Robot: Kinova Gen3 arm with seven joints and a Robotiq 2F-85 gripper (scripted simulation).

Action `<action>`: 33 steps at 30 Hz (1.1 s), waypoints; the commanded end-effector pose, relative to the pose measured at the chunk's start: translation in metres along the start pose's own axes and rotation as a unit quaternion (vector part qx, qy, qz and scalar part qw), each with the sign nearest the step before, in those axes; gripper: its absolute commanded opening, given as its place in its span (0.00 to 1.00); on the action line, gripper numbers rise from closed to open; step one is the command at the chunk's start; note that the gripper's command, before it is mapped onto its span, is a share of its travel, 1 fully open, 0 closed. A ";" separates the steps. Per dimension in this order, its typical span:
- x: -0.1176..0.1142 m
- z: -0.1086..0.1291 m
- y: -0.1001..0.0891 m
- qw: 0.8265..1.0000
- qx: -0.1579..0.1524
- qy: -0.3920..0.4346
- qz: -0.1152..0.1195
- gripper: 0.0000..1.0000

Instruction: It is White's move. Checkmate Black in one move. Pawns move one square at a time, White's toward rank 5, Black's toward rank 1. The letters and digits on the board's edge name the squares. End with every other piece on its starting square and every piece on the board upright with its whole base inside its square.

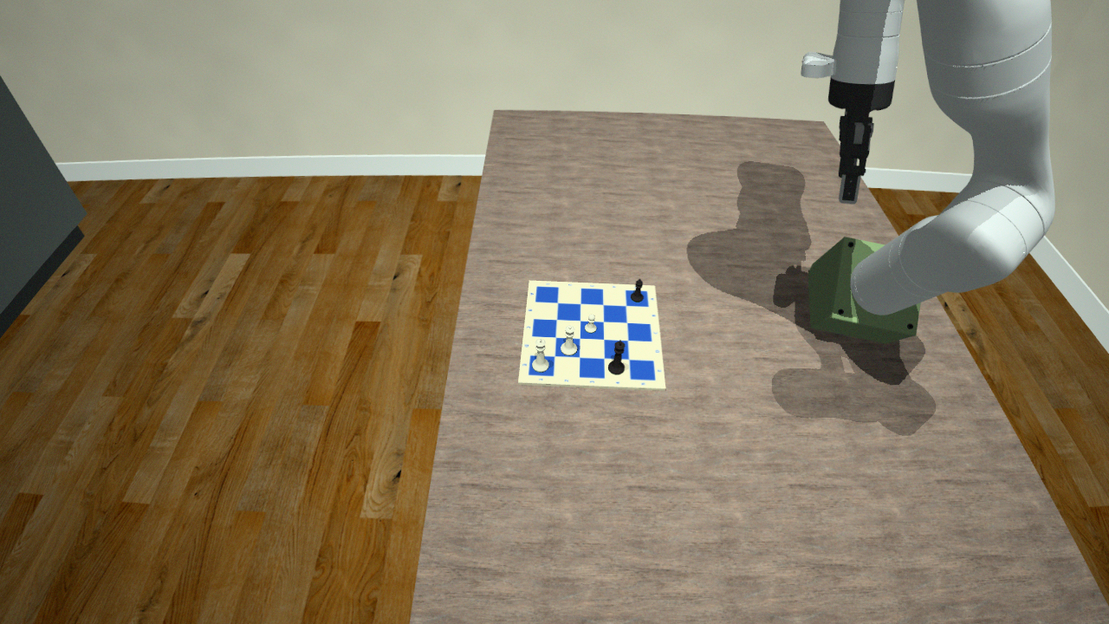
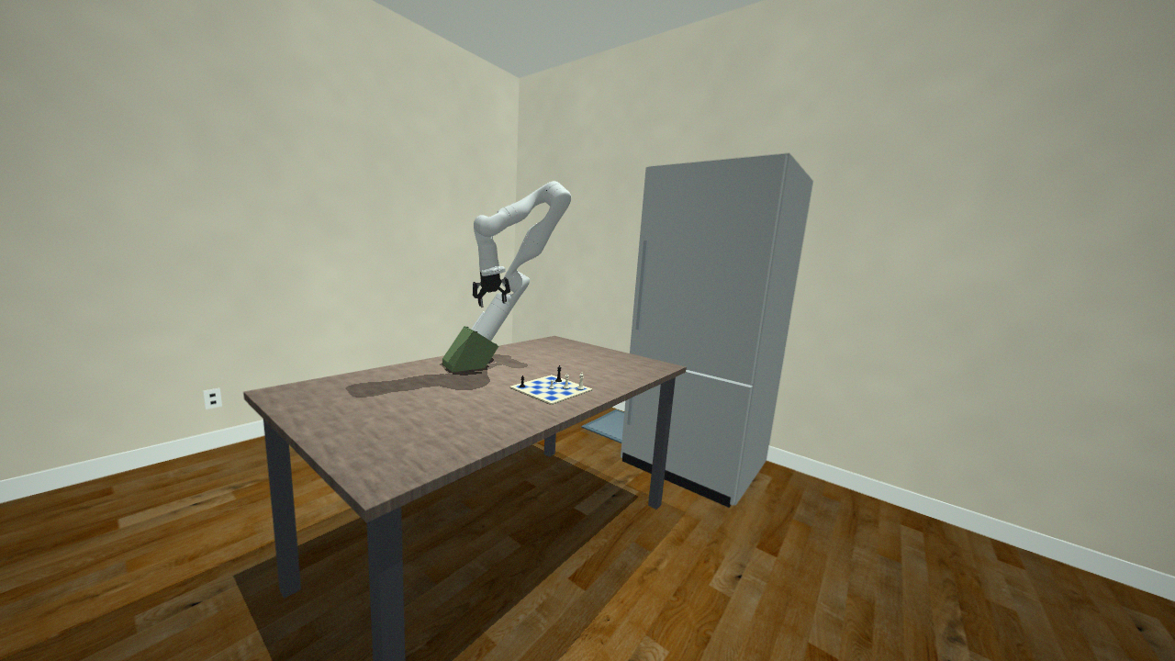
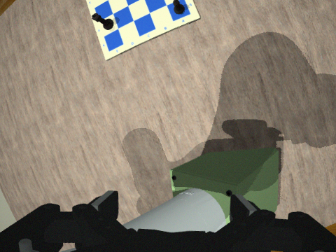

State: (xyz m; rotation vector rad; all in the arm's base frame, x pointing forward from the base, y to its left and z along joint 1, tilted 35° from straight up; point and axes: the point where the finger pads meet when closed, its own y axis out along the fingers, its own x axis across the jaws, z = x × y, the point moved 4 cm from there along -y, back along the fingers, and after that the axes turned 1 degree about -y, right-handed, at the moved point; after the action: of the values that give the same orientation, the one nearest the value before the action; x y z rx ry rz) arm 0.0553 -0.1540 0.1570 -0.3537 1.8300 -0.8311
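A small blue and cream chessboard (image 1: pixel 591 334) lies near the table's left edge; it also shows in the wrist view (image 3: pixel 139 4) and in the exterior view (image 2: pixel 551 387). Three white pieces stand on it: a tall one (image 1: pixel 540 356) at the near left corner, a second tall one (image 1: pixel 569 341) beside it, and a pawn (image 1: pixel 591 323) near the middle. A tall black piece (image 1: pixel 617 358) stands in the near row. A black piece (image 1: pixel 637 290) stands at the far right corner. My gripper (image 1: pixel 850 193) is open and empty, high above the table, far right of the board.
The arm's green base (image 1: pixel 860 293) is bolted to the table right of the board. A grey fridge (image 2: pixel 710 320) stands beyond the table's end. The board lies close to the table's left edge.
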 end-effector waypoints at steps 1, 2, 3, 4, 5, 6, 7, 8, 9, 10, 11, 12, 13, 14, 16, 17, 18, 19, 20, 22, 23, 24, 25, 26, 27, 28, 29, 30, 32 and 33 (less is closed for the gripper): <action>0.000 0.000 0.000 1.000 0.000 0.000 0.000 1.00; 0.000 0.000 0.000 1.000 0.000 0.000 0.000 1.00; 0.000 0.000 0.000 1.000 0.000 0.000 0.000 1.00; 0.000 0.000 0.000 1.000 0.000 0.000 0.000 1.00; 0.000 0.000 0.000 1.000 0.000 0.000 0.000 1.00; 0.000 0.000 0.000 1.000 0.000 0.000 0.000 1.00; 0.000 0.000 0.000 1.000 0.000 0.000 0.000 1.00; 0.000 0.000 0.000 1.000 0.000 0.000 0.000 1.00; 0.000 0.000 0.000 1.000 0.000 0.000 0.000 1.00; 0.000 0.000 0.000 1.000 0.000 0.000 0.000 1.00; 0.000 0.000 0.000 1.000 0.000 0.000 0.000 1.00; 0.000 0.000 0.000 1.000 0.000 0.000 0.000 1.00; 0.000 0.000 0.000 1.000 0.000 0.000 0.000 1.00; 0.000 0.000 0.000 1.000 0.000 0.000 0.000 1.00; 0.000 0.000 0.000 1.000 0.000 0.000 0.000 1.00; 0.000 0.000 0.000 1.000 0.000 0.000 0.000 1.00; 0.000 0.000 0.000 1.000 0.000 0.000 0.000 1.00; 0.000 0.000 0.000 1.000 0.000 0.000 0.000 1.00; 0.000 0.000 0.000 1.000 0.000 -0.001 0.000 1.00; 0.001 0.001 -0.001 1.000 0.000 -0.003 0.000 1.00; 0.002 0.002 -0.001 1.000 -0.001 -0.004 0.000 1.00; 0.003 0.003 -0.001 1.000 -0.002 -0.007 0.000 1.00; 0.004 0.004 -0.002 1.000 -0.003 -0.010 -0.001 1.00; 0.006 0.005 -0.002 1.000 -0.004 -0.014 -0.001 1.00; 0.008 0.007 -0.003 1.000 -0.006 -0.018 -0.001 1.00; 0.010 0.010 -0.004 1.000 -0.007 -0.024 -0.001 1.00; 0.012 0.012 -0.005 1.000 -0.009 -0.030 -0.001 1.00; 0.015 0.015 -0.006 0.999 -0.011 -0.038 0.000 1.00; 0.022 0.023 -0.008 0.998 -0.017 -0.055 0.000 1.00; 0.022 0.023 -0.008 0.998 -0.017 -0.055 0.000 1.00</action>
State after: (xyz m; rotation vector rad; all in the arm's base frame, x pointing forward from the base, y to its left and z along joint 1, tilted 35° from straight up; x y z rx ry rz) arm 0.0661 -0.1763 0.1468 -0.4076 1.7412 -0.7783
